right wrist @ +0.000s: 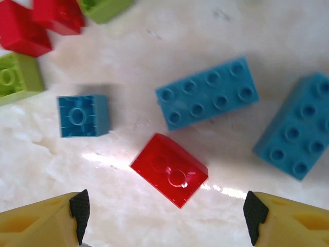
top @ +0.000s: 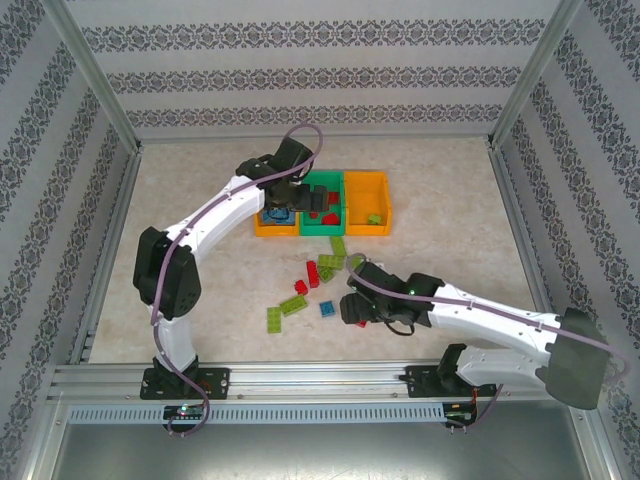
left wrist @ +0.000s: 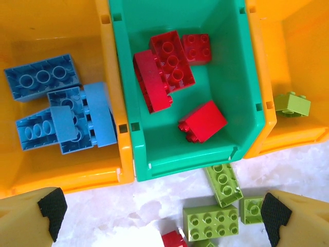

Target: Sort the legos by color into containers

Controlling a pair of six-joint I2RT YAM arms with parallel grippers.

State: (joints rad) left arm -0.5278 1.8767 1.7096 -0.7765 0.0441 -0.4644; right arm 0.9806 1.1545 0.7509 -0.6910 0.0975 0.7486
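Legos point(top: 293, 305) scattered, some binned | left claw point(left wrist: 162, 215) apart, empty | right claw point(right wrist: 164, 216) apart, empty

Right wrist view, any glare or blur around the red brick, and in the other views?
Right wrist: white glare streaks on the table beside the red brick, edges slightly soft. Left wrist: white glare patch on the table, green bin crisp. Top external: evenly lit, no glare.

Robot lab test cell. Silver aluminium extrusion frame posts point(top: 92, 72) box in a beige marble-look tabletop point(top: 450, 200). Grey damask-patterned wall panels point(top: 320, 70) close the far, left and right sides. White jointed left robot arm point(top: 205, 222) and matching right robot arm point(top: 490, 322) are bolted to a slotted aluminium rail point(top: 320, 380) at the near edge.
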